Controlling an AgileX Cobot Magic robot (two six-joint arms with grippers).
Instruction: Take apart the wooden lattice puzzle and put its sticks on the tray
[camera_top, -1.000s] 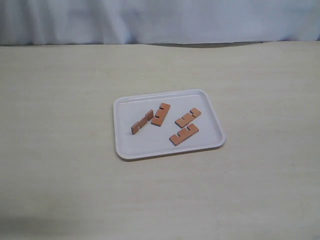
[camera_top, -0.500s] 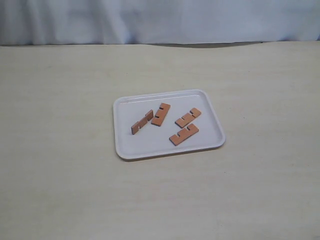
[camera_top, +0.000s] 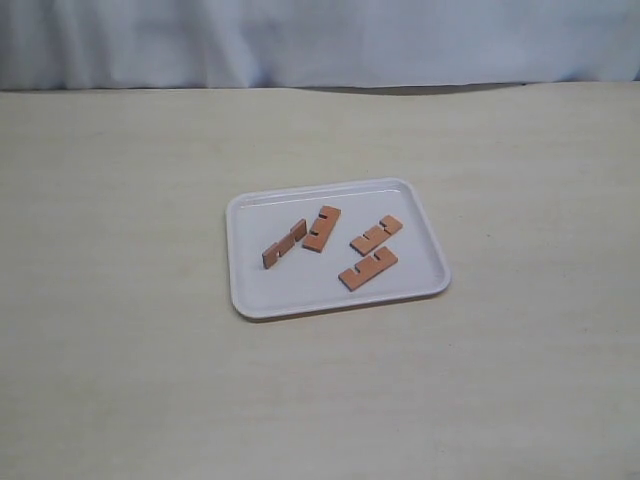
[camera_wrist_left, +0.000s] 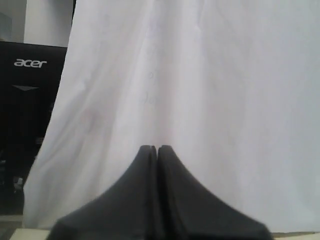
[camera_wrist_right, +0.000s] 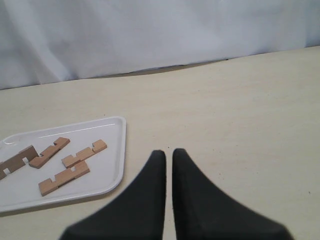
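The lattice puzzle is apart: several reddish-brown notched sticks lie separate on the white tray (camera_top: 290, 288) in the middle of the table. One stick (camera_top: 284, 244) stands on its edge at the left, another (camera_top: 322, 228) lies beside it, and two more (camera_top: 376, 235) (camera_top: 367, 269) lie to the right. Neither gripper shows in the exterior view. My left gripper (camera_wrist_left: 154, 148) is shut, empty, and faces a white cloth. My right gripper (camera_wrist_right: 169, 152) is shut with a hairline gap, holding nothing, over bare table beside the tray (camera_wrist_right: 107, 172) and its sticks (camera_wrist_right: 64, 179).
A beige table (camera_top: 120, 380) runs back to a white cloth backdrop (camera_top: 320, 40). A black Acer monitor (camera_wrist_left: 30, 62) stands beside the cloth in the left wrist view.
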